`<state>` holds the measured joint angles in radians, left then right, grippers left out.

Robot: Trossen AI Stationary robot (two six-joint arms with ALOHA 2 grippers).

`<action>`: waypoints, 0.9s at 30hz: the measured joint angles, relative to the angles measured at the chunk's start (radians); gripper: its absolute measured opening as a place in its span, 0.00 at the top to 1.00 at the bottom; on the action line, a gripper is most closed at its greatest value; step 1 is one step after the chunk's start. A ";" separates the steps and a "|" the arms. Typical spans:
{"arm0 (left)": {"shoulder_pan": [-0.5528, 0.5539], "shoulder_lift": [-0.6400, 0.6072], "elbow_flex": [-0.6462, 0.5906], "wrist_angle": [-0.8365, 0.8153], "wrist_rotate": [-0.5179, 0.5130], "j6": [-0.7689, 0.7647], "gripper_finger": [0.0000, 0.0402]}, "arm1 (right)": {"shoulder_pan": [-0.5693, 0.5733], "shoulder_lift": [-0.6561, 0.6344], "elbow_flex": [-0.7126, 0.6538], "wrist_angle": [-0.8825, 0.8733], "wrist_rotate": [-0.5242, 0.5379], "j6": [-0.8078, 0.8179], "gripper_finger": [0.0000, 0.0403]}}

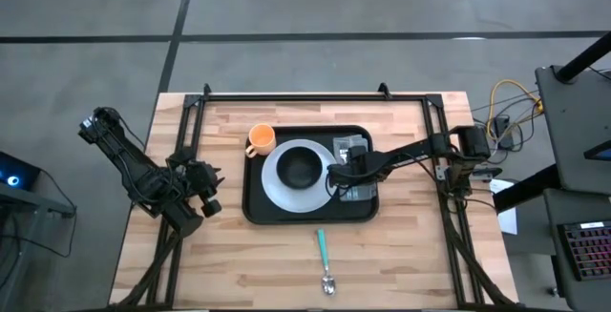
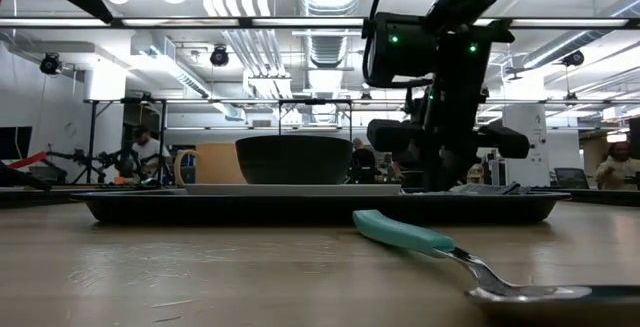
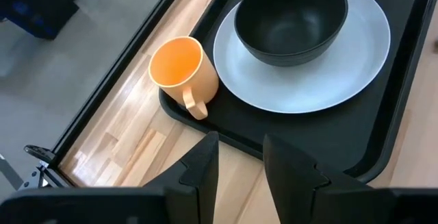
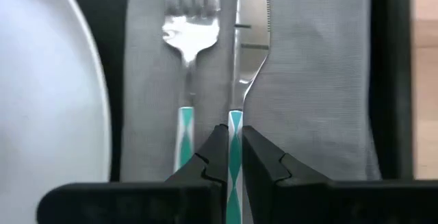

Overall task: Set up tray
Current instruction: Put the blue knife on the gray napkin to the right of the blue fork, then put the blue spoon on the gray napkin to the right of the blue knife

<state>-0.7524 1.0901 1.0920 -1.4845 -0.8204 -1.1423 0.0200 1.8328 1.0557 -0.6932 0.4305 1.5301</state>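
Observation:
The black tray (image 1: 286,218) sits mid-table and carries a white plate (image 1: 275,186) with a black bowl (image 1: 304,167) on it. An orange cup (image 1: 261,140) stands in the tray's far left corner. A grey napkin (image 4: 315,80) lies along the tray's right side, with a fork (image 4: 185,25) and a knife (image 4: 252,53) lying side by side on it. My right gripper (image 1: 339,180) is down over the napkin, shut on the knife. My left gripper (image 3: 241,152) waits open left of the tray, holding nothing. My right gripper pinches the knife's teal handle (image 4: 235,131) between its two fingers, one finger on each long side. The fingers slant steeply down from the table's right. The knife lies flat along the napkin, beside the fork, with its blade pointing away from the fingers.
A teal-handled spoon (image 1: 325,255) lies on the bare wood between the tray and the table's near edge, bowl end nearest the edge. A black frame (image 1: 286,95) runs along the table's far and side edges.

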 joint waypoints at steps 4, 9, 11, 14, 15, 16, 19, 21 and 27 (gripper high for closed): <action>0.000 0.000 0.000 0.000 0.000 0.000 0.76 | 0.000 0.000 0.000 0.005 -0.030 0.007 0.90; 0.000 0.000 0.000 0.001 0.009 0.000 0.76 | 0.000 0.000 -0.002 0.003 -0.041 0.003 0.84; 0.000 0.000 0.000 0.001 0.009 0.000 0.76 | 0.000 -0.001 0.006 -0.001 -0.047 -0.017 0.83; 0.000 0.000 0.000 0.004 0.010 0.000 0.76 | -0.001 -0.008 0.036 -0.019 -0.042 -0.056 0.82; 0.000 0.000 0.000 0.004 0.010 0.000 0.76 | -0.002 -0.010 0.049 -0.039 -0.040 -0.067 0.82; 0.000 0.000 0.000 0.004 0.011 0.000 0.76 | -0.005 -0.011 0.065 -0.064 -0.036 -0.080 0.83; 0.000 0.000 0.000 0.007 0.017 0.000 0.76 | -0.009 -0.011 0.132 -0.180 -0.017 -0.116 0.84; 0.000 0.000 0.000 0.009 0.019 0.000 0.76 | -0.008 -0.012 0.187 -0.257 -0.002 -0.154 0.85; 0.000 0.000 0.000 0.011 0.019 0.000 0.76 | 0.032 -0.013 0.337 -0.375 -0.033 -0.414 0.85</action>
<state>-0.7521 1.0904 1.0924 -1.4730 -0.8009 -1.1423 0.0523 1.8202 1.3927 -1.0686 0.3970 1.1156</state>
